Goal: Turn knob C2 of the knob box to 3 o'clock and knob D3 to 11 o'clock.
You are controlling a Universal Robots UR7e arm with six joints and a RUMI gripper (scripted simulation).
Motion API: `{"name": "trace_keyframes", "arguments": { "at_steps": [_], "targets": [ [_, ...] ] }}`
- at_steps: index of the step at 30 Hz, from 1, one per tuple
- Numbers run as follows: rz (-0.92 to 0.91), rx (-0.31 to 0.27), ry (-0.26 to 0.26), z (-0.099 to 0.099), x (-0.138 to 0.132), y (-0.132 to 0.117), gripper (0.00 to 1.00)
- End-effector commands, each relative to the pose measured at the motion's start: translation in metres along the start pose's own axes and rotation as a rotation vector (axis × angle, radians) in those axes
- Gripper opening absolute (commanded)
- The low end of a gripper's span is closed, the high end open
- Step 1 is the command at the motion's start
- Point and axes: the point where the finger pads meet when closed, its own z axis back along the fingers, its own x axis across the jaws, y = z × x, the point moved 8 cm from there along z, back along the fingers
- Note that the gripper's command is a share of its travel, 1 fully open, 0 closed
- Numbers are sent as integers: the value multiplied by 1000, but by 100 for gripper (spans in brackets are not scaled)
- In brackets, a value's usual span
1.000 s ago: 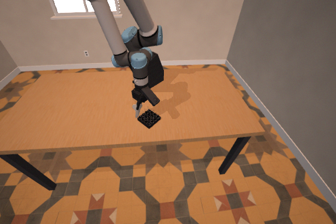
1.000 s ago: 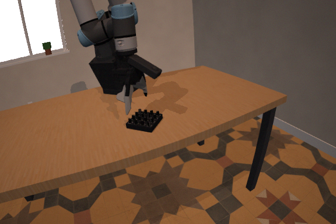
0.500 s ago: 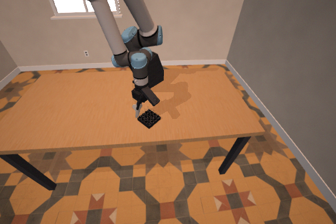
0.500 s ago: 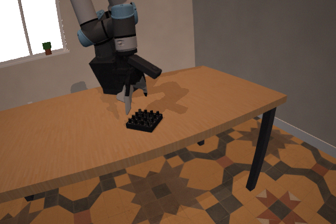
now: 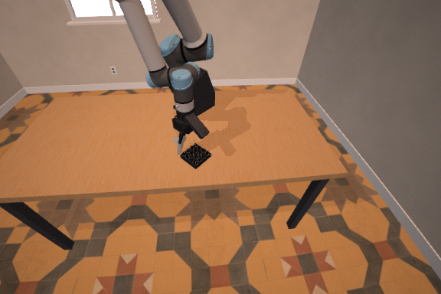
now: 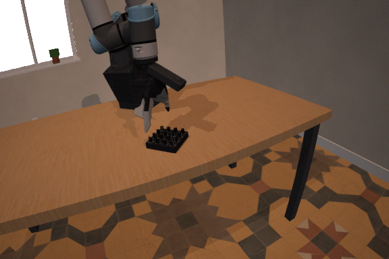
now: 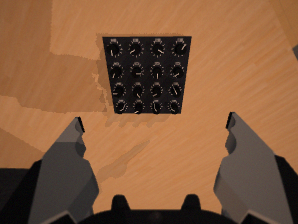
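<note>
The knob box [image 7: 146,75] is a small black square block with a grid of black knobs, each with a white pointer line. It lies on the wooden table, near the middle front in the top view [image 5: 196,155] and in the exterior view [image 6: 167,140]. My gripper [image 7: 153,115] is open and empty. It hangs above the table just beside the box, a little way from its near edge, with both grey fingers spread wide. In the top view the fingertips [image 5: 180,143] are left of the box; in the exterior view they [image 6: 152,116] are above its back left corner. The socket side is not visible.
The wooden table [image 5: 164,139] stands on dark legs over a patterned tile floor. The robot's dark base block [image 6: 125,89] sits on the table behind the box. A small potted plant [image 6: 54,55] stands on the window sill.
</note>
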Motion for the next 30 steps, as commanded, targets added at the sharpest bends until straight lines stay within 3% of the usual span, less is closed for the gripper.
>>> {"name": "trace_keyframes", "arguments": {
  "at_steps": [1,30],
  "targets": [
    [0,1,-1,0,0,-5,100],
    [0,0,-1,1,-1,-48,100]
  ]
}}
